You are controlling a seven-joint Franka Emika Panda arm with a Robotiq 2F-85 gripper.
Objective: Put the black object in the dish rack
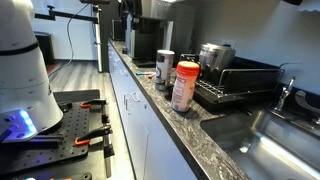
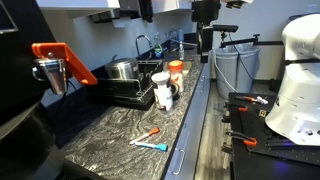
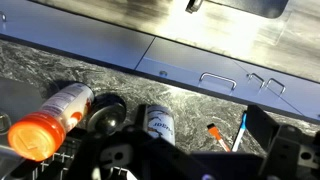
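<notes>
The black object (image 3: 105, 115) is small and round. It stands on the granite counter between a jar with an orange-red lid (image 3: 50, 122) and a printed can (image 3: 158, 122). In an exterior view the jar (image 1: 185, 85) and can (image 1: 165, 68) stand just in front of the black wire dish rack (image 1: 240, 88). The rack also shows in the other exterior view (image 2: 118, 95) and holds a steel pot (image 2: 122, 70). My gripper (image 2: 205, 38) hangs high above the counter. In the wrist view its dark fingers (image 3: 190, 155) are spread apart and empty.
An orange marker (image 3: 214, 131) and a blue-and-white pen (image 3: 241, 128) lie on the counter beside the can. A steel sink (image 1: 285, 140) lies past the rack. Cabinet drawers with handles (image 3: 218, 78) run below the counter edge. A coffee machine with an orange handle (image 2: 55, 55) stands nearby.
</notes>
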